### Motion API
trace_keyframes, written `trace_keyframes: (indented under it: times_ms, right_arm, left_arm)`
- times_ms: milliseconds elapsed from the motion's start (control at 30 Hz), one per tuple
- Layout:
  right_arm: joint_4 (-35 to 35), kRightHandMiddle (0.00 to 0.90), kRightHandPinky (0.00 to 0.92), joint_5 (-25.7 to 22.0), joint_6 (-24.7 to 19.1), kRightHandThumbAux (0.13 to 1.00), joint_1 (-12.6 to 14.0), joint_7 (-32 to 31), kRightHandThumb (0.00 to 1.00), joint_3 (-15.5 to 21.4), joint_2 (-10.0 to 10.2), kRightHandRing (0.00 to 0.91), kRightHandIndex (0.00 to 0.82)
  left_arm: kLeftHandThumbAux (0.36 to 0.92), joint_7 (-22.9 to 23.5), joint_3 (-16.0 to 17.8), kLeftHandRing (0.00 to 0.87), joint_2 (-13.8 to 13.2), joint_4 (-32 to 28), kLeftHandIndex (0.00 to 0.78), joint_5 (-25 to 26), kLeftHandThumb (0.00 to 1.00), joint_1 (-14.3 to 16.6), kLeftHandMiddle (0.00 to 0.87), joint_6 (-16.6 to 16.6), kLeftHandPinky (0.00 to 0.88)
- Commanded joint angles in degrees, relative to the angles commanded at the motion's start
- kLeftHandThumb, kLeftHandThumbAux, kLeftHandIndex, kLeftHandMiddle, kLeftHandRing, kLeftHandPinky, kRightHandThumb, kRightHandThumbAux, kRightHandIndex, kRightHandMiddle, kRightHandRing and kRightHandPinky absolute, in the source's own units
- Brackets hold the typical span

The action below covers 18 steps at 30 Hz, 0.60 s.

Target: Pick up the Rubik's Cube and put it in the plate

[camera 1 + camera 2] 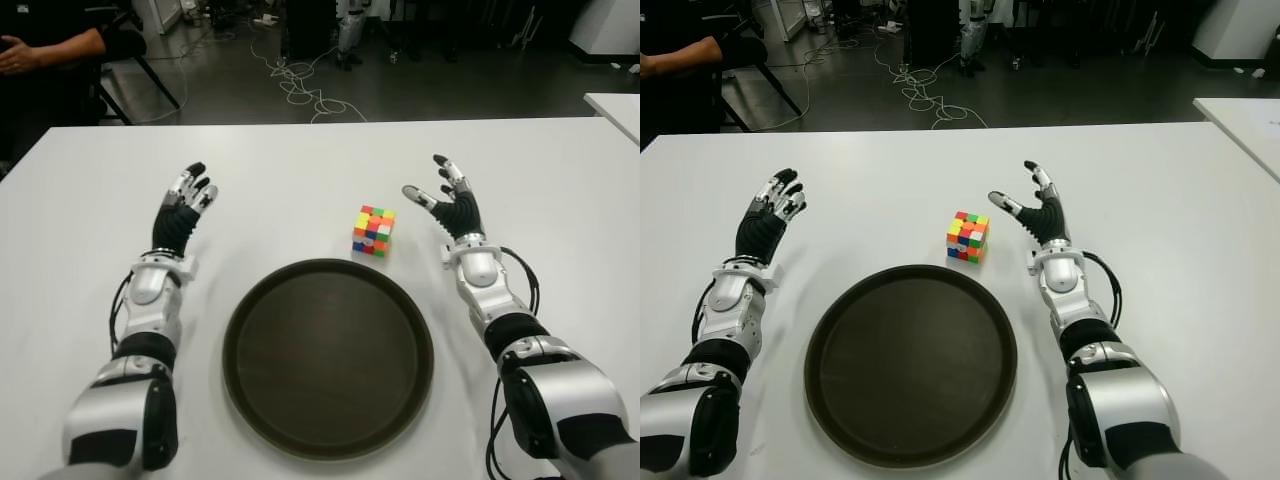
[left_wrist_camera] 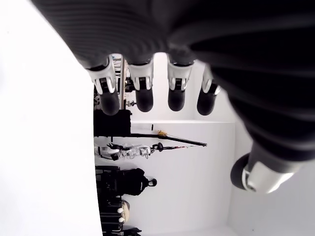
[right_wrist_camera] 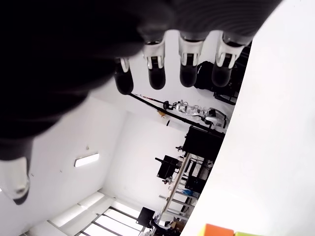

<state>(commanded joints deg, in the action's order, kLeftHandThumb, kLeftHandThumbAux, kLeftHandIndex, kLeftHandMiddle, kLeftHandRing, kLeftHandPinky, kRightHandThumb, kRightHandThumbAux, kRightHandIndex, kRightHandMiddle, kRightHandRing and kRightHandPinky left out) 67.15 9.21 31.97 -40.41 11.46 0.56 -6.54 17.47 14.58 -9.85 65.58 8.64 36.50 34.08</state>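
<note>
Spreading empty fingers, right robot hand point(image 1: 452, 203) beside Rubik's Cube point(image 1: 373, 231), left robot hand point(image 1: 186, 207) open, empty plate point(image 1: 262, 310).

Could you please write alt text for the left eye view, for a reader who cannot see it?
A Rubik's Cube sits on a white table just beyond an empty round dark plate. The robot's right hand is open beside the cube; its left hand, also open and empty, shows farther to the left.

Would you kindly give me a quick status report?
Both hands open, left hand, right hand. Rubik's Cube on table beside right hand. Plate empty. Nothing blocking.
</note>
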Motion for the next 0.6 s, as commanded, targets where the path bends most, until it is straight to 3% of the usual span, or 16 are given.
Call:
trace_keyframes:
  times_ms: [600]
  right_arm:
    - [0.5,0.010,0.052,0.7,0.8,0.532,-0.2,0.5,0.000,-0.4,-0.3,0.012,0.045]
  left_arm:
    - [0.576,-0.7,-0.4,0.000,0.1,0.0,0.000,-0.5,0.010,0.1,0.004,0.4,0.000]
